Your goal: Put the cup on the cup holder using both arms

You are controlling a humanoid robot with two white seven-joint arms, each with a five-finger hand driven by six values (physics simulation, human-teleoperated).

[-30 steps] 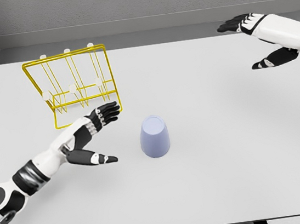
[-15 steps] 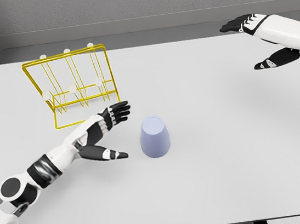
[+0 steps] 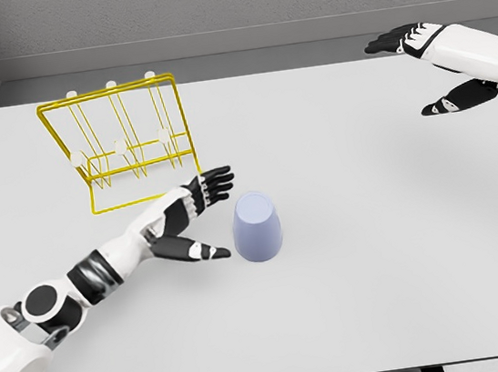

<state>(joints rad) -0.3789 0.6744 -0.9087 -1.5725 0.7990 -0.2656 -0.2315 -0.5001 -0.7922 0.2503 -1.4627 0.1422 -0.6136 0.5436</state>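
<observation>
One broad, matte pale-grey worktop (image 3: 383, 297) fills most of the frame, smooth and unmarked. At the upper left a cup holder (image 3: 124, 143) of thin yellow wire is seen, box-shaped and tilted, its prongs tipped with small white balls; nothing is held in it. Near the centre a smooth lavender cup (image 3: 258, 227), tapered, is stood upside down. Just beside it, the left robot hand (image 3: 195, 219) is spread wide, grasping nothing. At the upper right the right robot hand (image 3: 431, 66) is likewise held open.
</observation>
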